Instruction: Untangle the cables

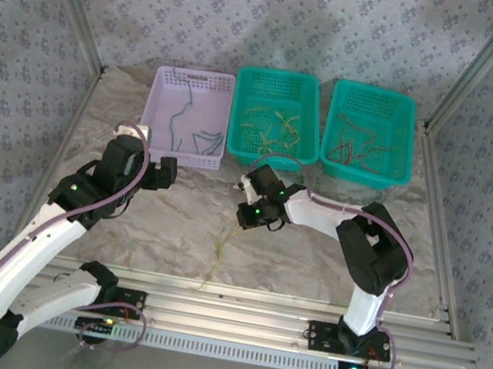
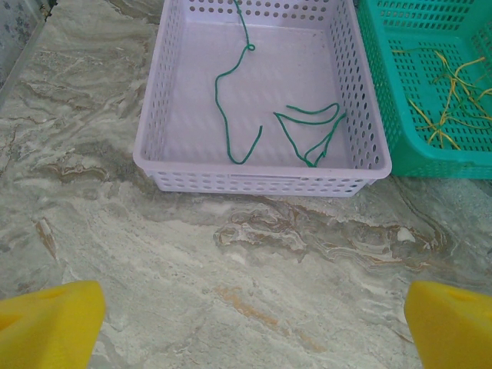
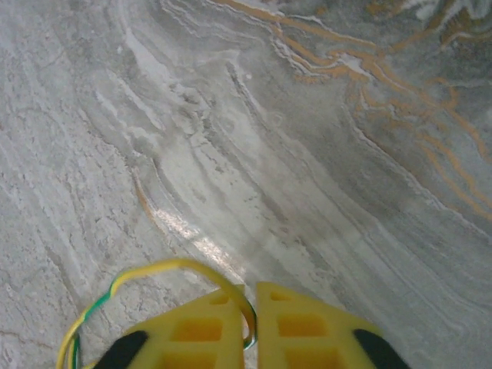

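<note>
The right hand [image 3: 250, 296] is clenched on a thin yellow-green cable [image 3: 154, 270] at the frame's lower centre, probably light and floppy, best pinched near an end; the left hand [image 2: 254, 307] is released

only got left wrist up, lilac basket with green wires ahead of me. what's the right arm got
Observer: The right pincer is shut on a yellow-green wire.
Operator: where does the rest go
Observer: Top view: it trails from the pincer toward the near edge of the table.
Operator: anything past the teal basket i see
Observer: A second teal basket, holding reddish wires.
</note>
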You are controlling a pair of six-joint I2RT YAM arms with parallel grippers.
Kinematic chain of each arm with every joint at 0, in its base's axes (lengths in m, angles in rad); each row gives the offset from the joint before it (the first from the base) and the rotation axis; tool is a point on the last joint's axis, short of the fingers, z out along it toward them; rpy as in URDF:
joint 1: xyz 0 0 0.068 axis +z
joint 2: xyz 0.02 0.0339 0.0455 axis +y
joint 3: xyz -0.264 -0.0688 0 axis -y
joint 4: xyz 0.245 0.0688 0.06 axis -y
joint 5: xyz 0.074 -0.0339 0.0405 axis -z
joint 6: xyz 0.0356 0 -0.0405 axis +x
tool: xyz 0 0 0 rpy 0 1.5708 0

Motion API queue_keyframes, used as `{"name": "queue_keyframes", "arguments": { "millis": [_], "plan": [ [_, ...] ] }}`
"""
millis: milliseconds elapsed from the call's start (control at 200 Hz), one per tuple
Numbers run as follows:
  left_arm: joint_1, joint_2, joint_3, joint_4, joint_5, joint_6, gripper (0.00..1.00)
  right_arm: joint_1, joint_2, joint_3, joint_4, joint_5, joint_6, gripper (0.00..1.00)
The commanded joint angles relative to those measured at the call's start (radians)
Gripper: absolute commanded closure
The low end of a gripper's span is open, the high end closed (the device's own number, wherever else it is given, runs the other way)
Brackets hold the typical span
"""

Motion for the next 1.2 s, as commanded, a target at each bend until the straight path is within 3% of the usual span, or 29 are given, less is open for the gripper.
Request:
{"name": "queue_keyframes", "arguments": {
  "millis": [0,280,585,774,1194],
  "plan": [
    [0.007,0.001,0.000,0.023,-0.012,0.013,0.00,-0.010,-0.046,-0.023,-0.006,0.016,-0.001,0.97],
    [0.008,0.004,-0.001,0.023,-0.009,0.013,0.00,-0.029,-0.189,-0.013,-0.062,0.080,-0.028,1.00],
    [0.008,0.011,0.001,0.024,-0.001,0.014,0.00,-0.106,-0.480,0.042,-0.176,0.117,-0.041,1.00],
    [0.007,0.022,0.002,0.024,0.009,0.013,0.00,-0.259,-0.569,0.105,-0.217,0.109,-0.032,1.00],
    [0.008,0.043,0.003,0.023,0.019,0.013,0.00,-0.653,-0.534,0.224,-0.109,0.083,0.183,1.00]
  ]
}}
